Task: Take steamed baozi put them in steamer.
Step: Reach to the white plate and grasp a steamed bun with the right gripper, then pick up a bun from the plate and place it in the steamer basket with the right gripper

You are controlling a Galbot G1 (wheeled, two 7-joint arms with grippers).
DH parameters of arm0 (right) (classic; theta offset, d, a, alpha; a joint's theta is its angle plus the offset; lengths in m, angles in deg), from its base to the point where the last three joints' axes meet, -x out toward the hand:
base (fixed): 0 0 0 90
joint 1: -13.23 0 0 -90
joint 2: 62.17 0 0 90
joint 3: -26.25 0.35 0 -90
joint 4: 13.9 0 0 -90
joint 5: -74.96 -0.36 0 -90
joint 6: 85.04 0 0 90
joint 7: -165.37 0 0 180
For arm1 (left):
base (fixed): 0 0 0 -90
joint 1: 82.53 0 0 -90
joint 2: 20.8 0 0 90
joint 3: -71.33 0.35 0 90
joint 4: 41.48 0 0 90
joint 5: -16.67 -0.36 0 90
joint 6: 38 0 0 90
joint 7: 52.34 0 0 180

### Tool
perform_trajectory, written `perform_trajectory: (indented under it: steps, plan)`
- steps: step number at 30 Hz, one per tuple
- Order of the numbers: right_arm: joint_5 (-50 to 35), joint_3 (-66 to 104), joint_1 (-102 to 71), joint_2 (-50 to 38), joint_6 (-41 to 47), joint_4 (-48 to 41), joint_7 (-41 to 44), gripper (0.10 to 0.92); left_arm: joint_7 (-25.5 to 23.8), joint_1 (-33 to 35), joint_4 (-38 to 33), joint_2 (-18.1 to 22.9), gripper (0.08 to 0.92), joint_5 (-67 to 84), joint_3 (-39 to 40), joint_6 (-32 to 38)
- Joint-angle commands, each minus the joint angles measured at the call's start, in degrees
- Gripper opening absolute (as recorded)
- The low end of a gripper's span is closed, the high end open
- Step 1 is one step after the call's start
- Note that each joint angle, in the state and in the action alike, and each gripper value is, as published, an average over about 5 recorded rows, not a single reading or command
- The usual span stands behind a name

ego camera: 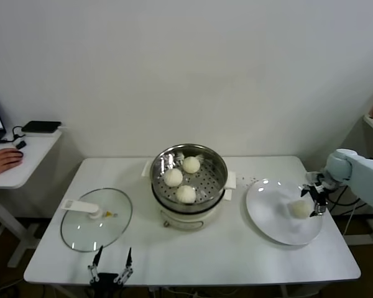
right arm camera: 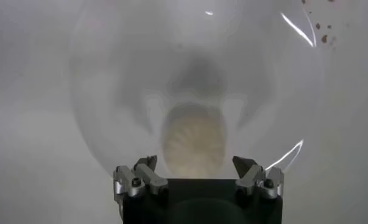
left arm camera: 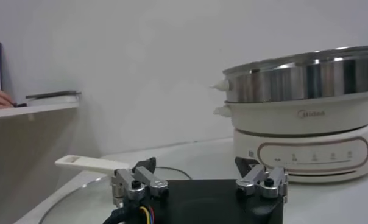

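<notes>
Three buns (ego camera: 183,179) are already seated on the perforated tray of the steamer (ego camera: 219,162) at the middle of the table (ego camera: 236,254), and the fourth bun (ego camera: 300,208) is left on the white plate (ego camera: 270,211) at the right. The right gripper (ego camera: 315,200) is placed directly over this last bun, its fingers (right arm camera: 141,176) spread to either side of it and not yet pressed in. For a sound pick, the bun should be centred between the jaws, which are best lowered until they flank its widest part and then closed gently, since soft dough is likely to dent or slip. Contact with the plate is to be avoided. The left gripper (ego camera: 110,264) is parked at the near table edge beside the glass lid (ego camera: 96,218), its fingers spread. Whether the right fingertips are already touching the bun cannot be told: in the right wrist view the bun (right arm camera: 194,139) is blurred and the fingertips are cut short.
</notes>
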Motion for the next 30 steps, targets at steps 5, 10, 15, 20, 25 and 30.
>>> perform_trajectory:
  steps: [5,10,15,20,25,30]
  plan:
    - [1.3,2.82,-2.9,1.16,-0.48,-2.35,-0.05,0.822,0.04,0.14,-0.24,0.98,0.823,-0.06,-0.3,0.1]
    - [1.38,2.64,-2.54,1.31,-0.27,-2.33,-0.08,0.794,0.06,0.1,-0.31,1.03,0.823,-0.06,-0.26,0.12]
    - [0.81,1.7,-1.41,0.79,0.37,-1.03,0.4,0.664,0.06,0.09,-0.46,1.02,0.823,-0.05,-0.28,0.15]
    - [-5.06,-6.37,6.93,-1.03,3.17,4.38,1.11,0.547,0.01,0.18,-0.95,0.9,0.823,0.09,-0.49,0.11]
    - [-19.68,-23.57,25.26,0.0,7.14,12.36,0.95,0.53,-0.03,0.21,-1.16,0.8,0.823,0.18,-0.46,0.08]
    - [-30.91,-32.43,38.96,4.61,11.25,18.23,0.99,0.545,-0.09,-0.03,-1.29,0.78,0.823,0.16,-0.18,0.05]
